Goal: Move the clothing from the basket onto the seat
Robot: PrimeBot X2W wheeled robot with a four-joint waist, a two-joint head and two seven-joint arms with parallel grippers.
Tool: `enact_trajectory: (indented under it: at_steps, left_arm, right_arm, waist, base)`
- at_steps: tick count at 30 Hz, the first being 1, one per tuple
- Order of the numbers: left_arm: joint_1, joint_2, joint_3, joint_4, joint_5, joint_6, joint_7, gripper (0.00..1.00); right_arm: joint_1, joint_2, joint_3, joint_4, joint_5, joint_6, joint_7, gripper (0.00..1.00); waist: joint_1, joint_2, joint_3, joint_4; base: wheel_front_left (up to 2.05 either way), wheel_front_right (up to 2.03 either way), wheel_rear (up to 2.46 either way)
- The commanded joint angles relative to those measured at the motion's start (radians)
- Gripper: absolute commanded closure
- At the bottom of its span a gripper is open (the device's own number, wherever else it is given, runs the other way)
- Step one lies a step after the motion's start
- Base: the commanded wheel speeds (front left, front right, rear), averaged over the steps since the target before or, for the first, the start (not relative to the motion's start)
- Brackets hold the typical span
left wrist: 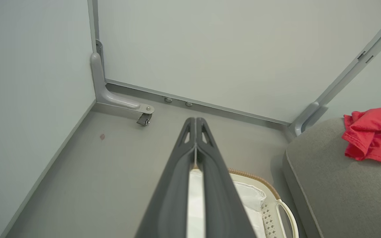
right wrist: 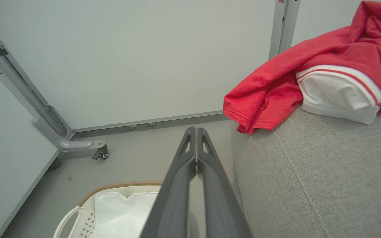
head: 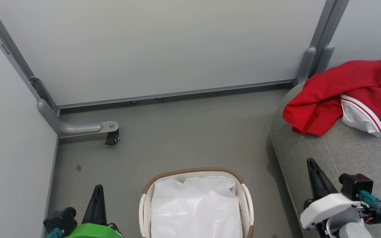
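Both red garments lie heaped on the grey seat [head: 349, 155] at the right: the plain red one [head: 326, 96] drapes over the one with a white striped sleeve [head: 360, 115]. The wrist views show the pile too, the red cloth [right wrist: 276, 86] with the white sleeve [right wrist: 336, 96] on the sofa [right wrist: 309, 172], and a red corner [left wrist: 372, 132] on the sofa [left wrist: 336, 185]. The white basket [head: 247, 198] with its brown rim stands on the floor at bottom centre, holding just its white liner [head: 195, 208]. My left gripper [head: 98, 187] is shut and empty left of the basket. My right gripper [head: 310, 161] is shut and empty over the seat, near its left edge.
Pale partition walls close off the left and back. A grey bracket foot with a small caster [head: 112, 137] sticks out of the left corner onto the grey floor [head: 184, 132]. A second post [head: 309, 62] stands at the back right beside the sofa.
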Motion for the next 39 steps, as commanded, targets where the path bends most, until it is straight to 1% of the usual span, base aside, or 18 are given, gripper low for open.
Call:
enact_trajectory:
  at_steps: [1, 19, 39]
  left_arm:
    - [-0.018, 0.002, 0.01, -0.02, -0.04, -0.004, 0.009, 1.0]
    - [-0.046, 0.003, 0.059, -0.042, -0.312, -0.015, 0.09, 1.0]
    - [-0.07, 0.004, 0.103, -0.061, -0.554, -0.023, 0.163, 1.0]
  right_arm:
    - [-0.02, -0.005, -0.007, -0.017, 0.049, 0.0, 0.01, 1.0]
    - [-0.014, -0.007, -0.021, -0.046, 0.374, 0.0, 0.084, 1.0]
    - [-0.017, -0.009, -0.04, -0.063, 0.66, 0.0, 0.156, 1.0]
  waist:
    - [0.0001, 0.0, 0.0, 0.0]
    - [0.0001, 0.0, -0.001, -0.004]
    - [0.0001, 0.0, -0.002, -0.008]
  base:
    - [0.0, 0.0, 0.0]
    - [0.0, 0.0, 0.0]
    - [0.0, 0.0, 0.0]
